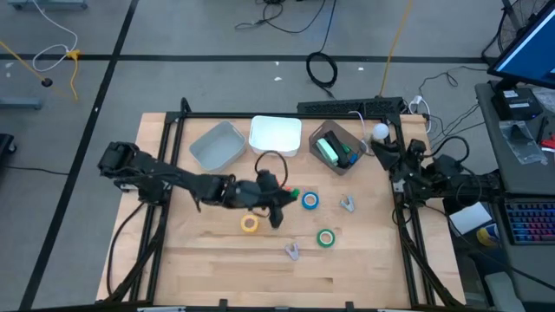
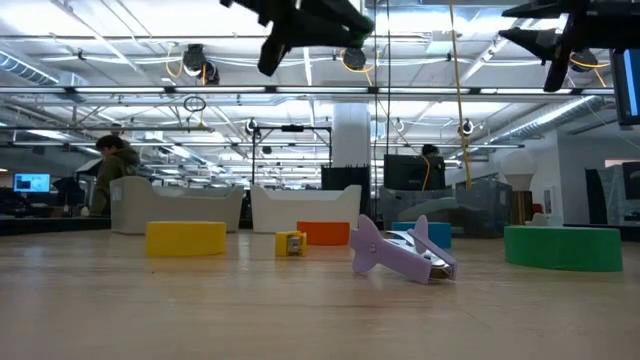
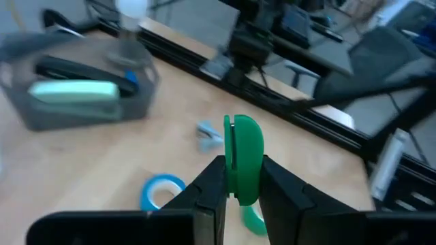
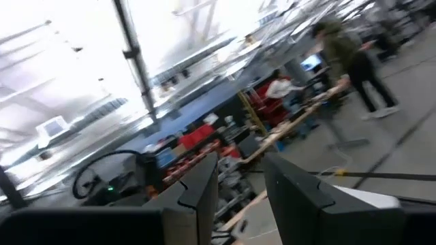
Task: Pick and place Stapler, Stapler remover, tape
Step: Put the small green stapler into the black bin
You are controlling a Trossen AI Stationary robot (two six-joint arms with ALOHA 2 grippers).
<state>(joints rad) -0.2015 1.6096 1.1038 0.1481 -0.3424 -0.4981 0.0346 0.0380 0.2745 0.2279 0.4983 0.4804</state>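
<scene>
Inspection from the remote station, largest item first.

1. The table [image 1: 217, 277] carries three bins along its far side. The dark bin [image 3: 27, 119] already holds the stapler [image 3: 71, 90], pale green with a dark one behind it. I judge it the heaviest and stiffest item, best taken across its body.

2. Tape: the yellow roll [image 1: 250, 224], blue roll [image 1: 310, 201] and green roll [image 1: 325, 237] lie flat on the board. The orange roll [image 2: 322, 232] shows clearly only in the low view. I judge them light, rigid and smooth-sided. Pinching one wall, with a finger through the pale centre, should hold better than spanning the rim.

3. Two lilac staple removers [image 1: 347, 204] [image 1: 292, 251] lie loose. They look light and springy, with awkward wings, so I would grip across the hinge end.

4. The left gripper [image 3: 242, 170], raised over mid-table, is clamped narrowly on a flat, rounded green item [image 3: 243, 146] standing on edge. I cannot tell what it is. It looks hard and slick, and the hold is low on it.

5. The right gripper [image 4: 240, 177] waits raised at the table's right edge, its fingers parted and empty.
</scene>
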